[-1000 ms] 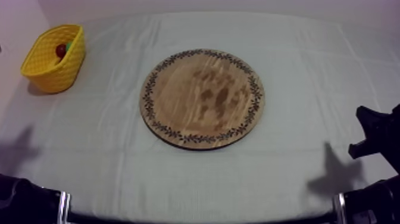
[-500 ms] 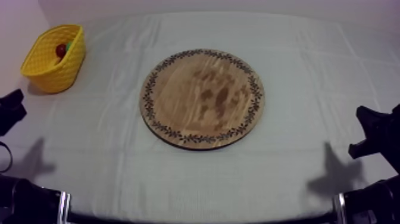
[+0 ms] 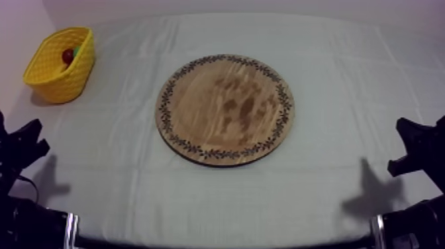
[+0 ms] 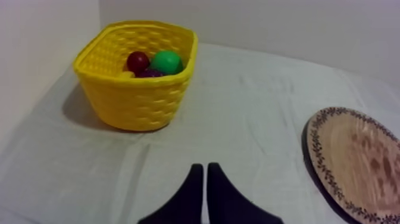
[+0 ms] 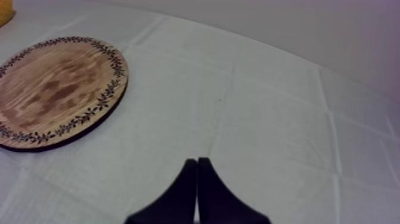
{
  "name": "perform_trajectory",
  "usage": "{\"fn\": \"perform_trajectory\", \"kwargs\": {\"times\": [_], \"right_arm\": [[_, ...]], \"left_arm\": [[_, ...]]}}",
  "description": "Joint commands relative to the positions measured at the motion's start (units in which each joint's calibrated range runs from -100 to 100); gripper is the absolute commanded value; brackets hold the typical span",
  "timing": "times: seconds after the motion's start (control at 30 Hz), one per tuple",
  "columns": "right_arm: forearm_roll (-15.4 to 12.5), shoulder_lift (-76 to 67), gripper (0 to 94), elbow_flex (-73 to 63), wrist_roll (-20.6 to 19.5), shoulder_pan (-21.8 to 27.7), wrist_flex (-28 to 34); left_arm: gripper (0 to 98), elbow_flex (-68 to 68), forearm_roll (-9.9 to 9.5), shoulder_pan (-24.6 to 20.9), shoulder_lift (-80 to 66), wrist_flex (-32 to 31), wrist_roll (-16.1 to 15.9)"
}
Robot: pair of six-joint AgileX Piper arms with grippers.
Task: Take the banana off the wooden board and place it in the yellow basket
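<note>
the wooden board (image 3: 225, 109) lies bare at the desk's middle, with no banana on it. whether it sits in the yellow basket (image 4: 137, 104) at the far left corner, beside the small red fruit (image 4: 137, 61) and a green fruit (image 4: 166, 61), cannot be told. the left claw (image 4: 204, 168) and right claw (image 5: 197, 161) are 2 narrow wedges, holding nothing. likely risk — a reach to the board closes on air or scrapes the wood.

A small red fruit (image 4: 137, 61) sits beside a green fruit (image 4: 166, 62), a dark purple fruit (image 4: 149, 73) just before them. The tabletop cloth (image 3: 344, 79) is creased.
</note>
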Motion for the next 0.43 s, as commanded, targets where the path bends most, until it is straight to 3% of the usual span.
{"fn": "perform_trajectory", "kwargs": {"times": [0.0,0.1,0.4], "right_arm": [[0.01,0.00,0.3,-0.03,0.00,-0.04,0.04],[0.01,0.00,0.3,-0.03,0.00,-0.09,0.04],[0.01,0.00,0.3,-0.03,0.00,-0.12,0.04]], "left_arm": [[0.0,0.63,-0.41,0.02,-0.12,-3.16,8.42],[0.0,1.03,-0.70,0.03,-0.20,-4.37,10.14],[0.0,1.22,-0.88,0.03,-0.25,-4.98,7.85]]}}
